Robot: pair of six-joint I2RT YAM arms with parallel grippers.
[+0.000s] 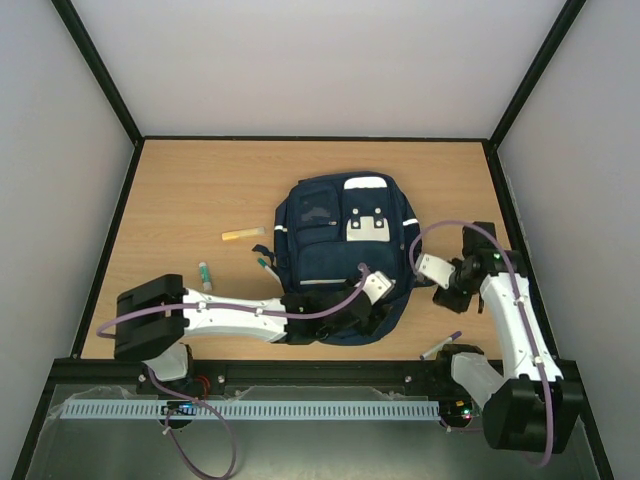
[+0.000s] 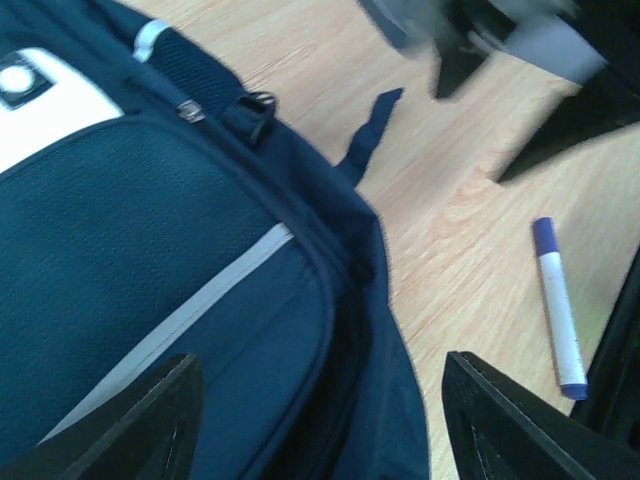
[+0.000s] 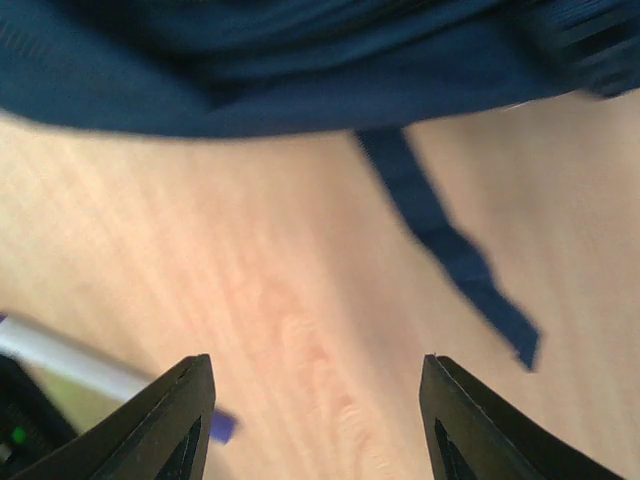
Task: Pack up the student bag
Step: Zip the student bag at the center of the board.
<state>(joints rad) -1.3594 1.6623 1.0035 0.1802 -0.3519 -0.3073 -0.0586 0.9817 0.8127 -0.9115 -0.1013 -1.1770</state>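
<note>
One blurred strip of student bag (image 3: 250,70) atop right-wrist view

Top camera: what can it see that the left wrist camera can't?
Only the top camera shows the whole student bag, the left arm, the whole right arm, a yellow stick and a green-tipped pen on the table. Only the left wrist camera shows a metal zip pull up close and its own open fingers. Both show the bag and the purple-tipped white pen.
</note>
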